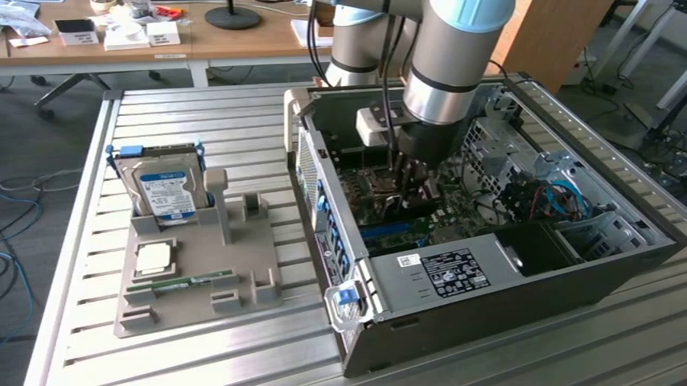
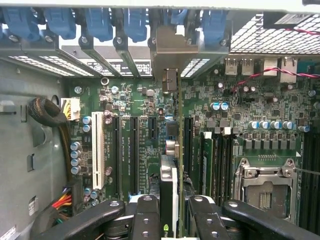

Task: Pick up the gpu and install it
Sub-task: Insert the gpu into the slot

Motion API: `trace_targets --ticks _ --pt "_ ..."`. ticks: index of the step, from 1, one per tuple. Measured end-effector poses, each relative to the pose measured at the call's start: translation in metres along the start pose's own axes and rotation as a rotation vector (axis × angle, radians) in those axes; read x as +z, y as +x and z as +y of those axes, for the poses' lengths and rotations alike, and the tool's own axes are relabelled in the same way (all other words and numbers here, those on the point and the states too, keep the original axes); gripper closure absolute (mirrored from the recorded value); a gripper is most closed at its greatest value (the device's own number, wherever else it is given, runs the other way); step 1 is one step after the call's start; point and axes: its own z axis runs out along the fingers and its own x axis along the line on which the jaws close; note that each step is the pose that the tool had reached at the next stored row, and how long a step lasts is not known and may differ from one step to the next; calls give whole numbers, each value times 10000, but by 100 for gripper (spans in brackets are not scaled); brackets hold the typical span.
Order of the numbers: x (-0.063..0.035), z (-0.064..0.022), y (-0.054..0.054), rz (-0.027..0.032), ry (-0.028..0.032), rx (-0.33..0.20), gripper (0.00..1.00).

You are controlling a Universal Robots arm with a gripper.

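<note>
1. Here the gpu (image 2: 169,192) stands on edge between the fingers (image 2: 145,220), its bracket end reaching toward the slot openings in the case's rear wall; the wrist view shows it over the motherboard (image 2: 150,145), roughly in line with one of the long black expansion slots (image 2: 187,150).
2. The gripper (image 2: 170,217) is closed partway, its pads pressed on the card's two faces, so it holds the gpu rather than hanging open around it.
3. In the exterior view the gripper (image 1: 413,173) is down inside the open computer case (image 1: 504,273), which lies on its side on the slatted table (image 1: 193,121).
4. Judging from the wrist view, the card's edge connector may not be squarely above a slot; pushed down off-line, it could jam on the slot wall or scrape neighbouring parts.
5. The bracket could catch on the rear wall's frame near the blue retention clips (image 2: 100,22), tilting the card in the grip.
6. A card held only by its faces might slip under seating pressure.
7. On the exterior view's left, the parts tray (image 1: 193,281) carries the hard drive (image 1: 163,189) and a green memory stick (image 1: 183,281), well apart from the work.
</note>
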Motion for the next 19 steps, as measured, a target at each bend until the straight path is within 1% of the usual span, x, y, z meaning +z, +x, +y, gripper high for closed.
trace_targets --ticks 9,19 --pt "14 42 1 0 1 1 73" --pt "108 49 2 -1 2 0 73"
